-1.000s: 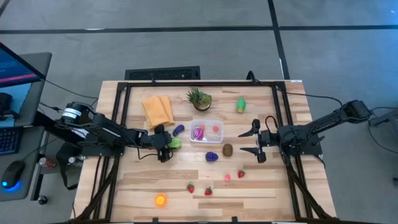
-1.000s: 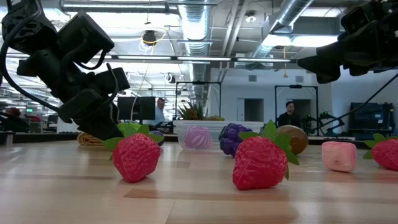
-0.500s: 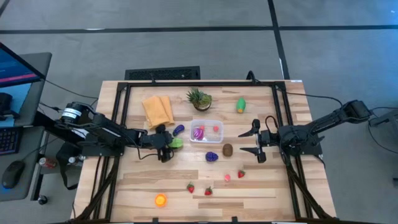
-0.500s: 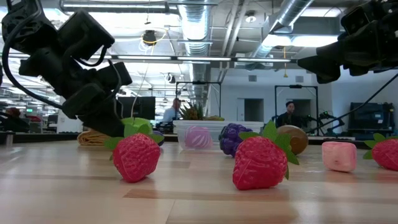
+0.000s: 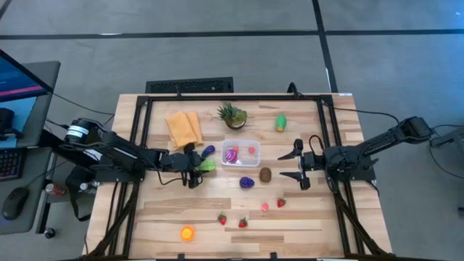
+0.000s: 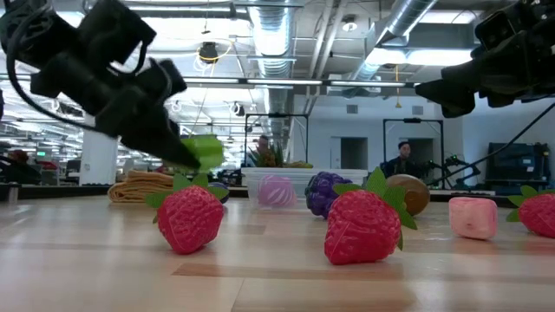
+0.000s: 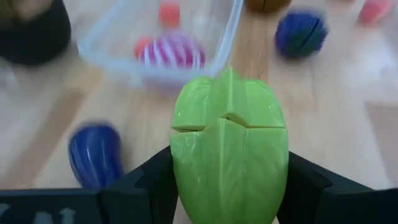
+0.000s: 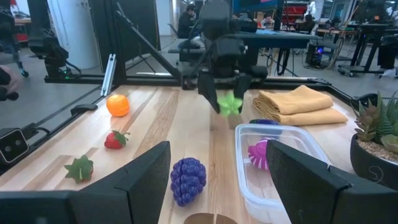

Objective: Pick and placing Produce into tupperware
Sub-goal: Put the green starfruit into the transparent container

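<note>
Nearest the left gripper (image 7: 227,186), its jaws pinch a ridged green starfruit (image 7: 227,146) across its flanks, lifted off the table; light, stiff, probably slick plastic; beyond lies the tupperware (image 7: 155,46); the right gripper (image 5: 299,165) waits agape, empty.

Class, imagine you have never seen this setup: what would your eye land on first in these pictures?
Probably the left gripper, holding a ridged green fruit above the table just left of the clear tupperware, which already holds a striped purple piece. Next, the big red strawberries filling the low view, lying on the table's front part.
</note>
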